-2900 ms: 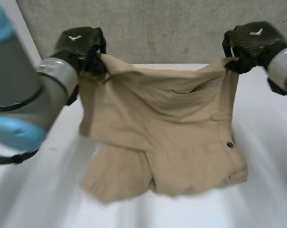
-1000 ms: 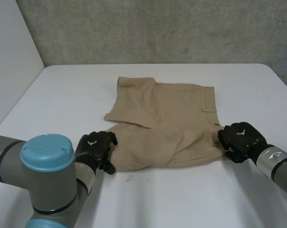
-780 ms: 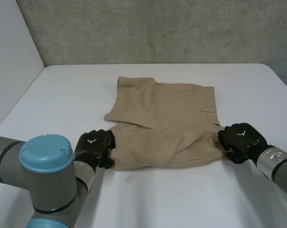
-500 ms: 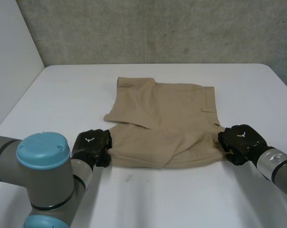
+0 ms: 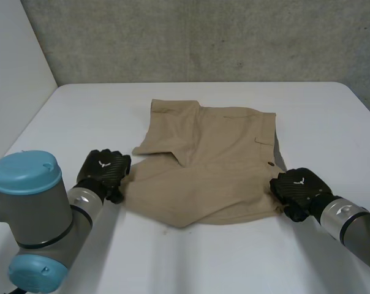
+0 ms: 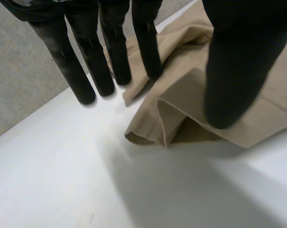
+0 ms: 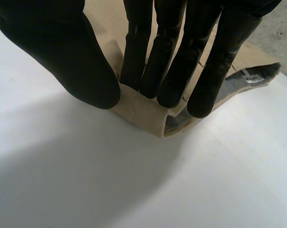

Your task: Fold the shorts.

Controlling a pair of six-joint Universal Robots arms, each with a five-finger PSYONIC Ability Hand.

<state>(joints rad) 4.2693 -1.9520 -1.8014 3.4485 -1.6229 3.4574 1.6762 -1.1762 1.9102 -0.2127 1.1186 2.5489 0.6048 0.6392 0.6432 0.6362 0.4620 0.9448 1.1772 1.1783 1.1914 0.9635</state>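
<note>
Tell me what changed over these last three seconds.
The beige fabric shorts, first held up in the air by both hands, now lie on the white table. Lately the left hand slid away from the robot with its corner; the right hand moved inward, turning up a grey-lined edge. The right hand stays pinched on its corner.

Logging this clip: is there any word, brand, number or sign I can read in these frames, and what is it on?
No words or numbers can be read.
On the left hand: a white winged emblem on its back, no lettering.
On the right hand: the same emblem, no lettering.
On the shorts: a small white label inside the waistband, print too blurred to read.
</note>
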